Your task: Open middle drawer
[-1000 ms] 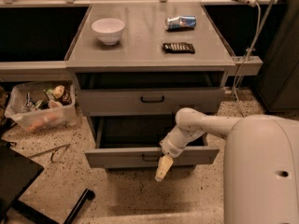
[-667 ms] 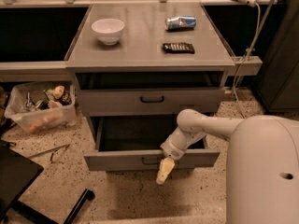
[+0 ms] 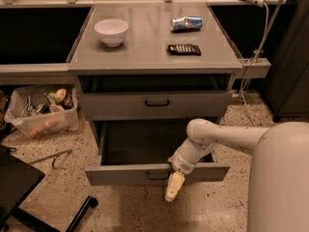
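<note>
From my seat the job looks mostly done. The middle drawer [image 3: 130, 174] stands pulled well out of the cabinet. Its low grey front sits far forward of the drawer above [image 3: 198, 104], and the plain grey tray inside is open to view and looks bare, as far as I can see into the shadow at the back.

The hand [image 3: 173, 188] hangs pointing down at the floor, just in front of the drawer front and a little to the right of its black loop handle [image 3: 157, 176]. The handle shows whole beside it, so I judge the hand is not hooked on it, but I cannot tell how far open the hand is or whether it has hold of anything. The arm reaches in from the right across the drawer's front right corner.

On the counter [image 3: 145, 57] a white bowl [image 3: 111, 31], a can on its side [image 3: 186, 23] and a flat black object [image 3: 184, 49] sit well away from the work.

What is left, I reckon, is at most a last bit of travel, if the slides allow it, and then backing the arm clear.
</note>
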### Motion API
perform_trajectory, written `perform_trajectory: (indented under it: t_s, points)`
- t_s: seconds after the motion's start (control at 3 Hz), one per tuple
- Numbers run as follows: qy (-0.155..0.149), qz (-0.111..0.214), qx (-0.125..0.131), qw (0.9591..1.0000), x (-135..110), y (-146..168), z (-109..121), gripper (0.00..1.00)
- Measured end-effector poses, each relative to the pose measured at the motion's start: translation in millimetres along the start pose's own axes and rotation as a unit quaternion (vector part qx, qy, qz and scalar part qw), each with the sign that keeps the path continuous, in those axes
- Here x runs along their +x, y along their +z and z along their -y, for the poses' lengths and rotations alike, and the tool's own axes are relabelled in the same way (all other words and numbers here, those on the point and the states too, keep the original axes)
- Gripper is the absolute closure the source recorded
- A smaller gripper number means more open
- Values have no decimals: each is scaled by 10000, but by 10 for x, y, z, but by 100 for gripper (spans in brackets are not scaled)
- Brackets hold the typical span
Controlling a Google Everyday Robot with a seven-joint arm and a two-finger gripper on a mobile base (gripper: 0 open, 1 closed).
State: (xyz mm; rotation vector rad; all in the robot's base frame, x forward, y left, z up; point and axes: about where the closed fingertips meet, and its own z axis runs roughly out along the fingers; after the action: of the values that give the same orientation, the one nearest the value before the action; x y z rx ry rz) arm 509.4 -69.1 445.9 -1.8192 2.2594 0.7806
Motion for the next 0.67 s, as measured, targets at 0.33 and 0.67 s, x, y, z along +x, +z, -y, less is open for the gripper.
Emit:
perform_trajectory:
  t_s: [0.33,0.67]
  points:
    - [-19,3,-119,9999,-13,53,-38,0]
    - [-19,3,-119,9999,-13,53,-39,0]
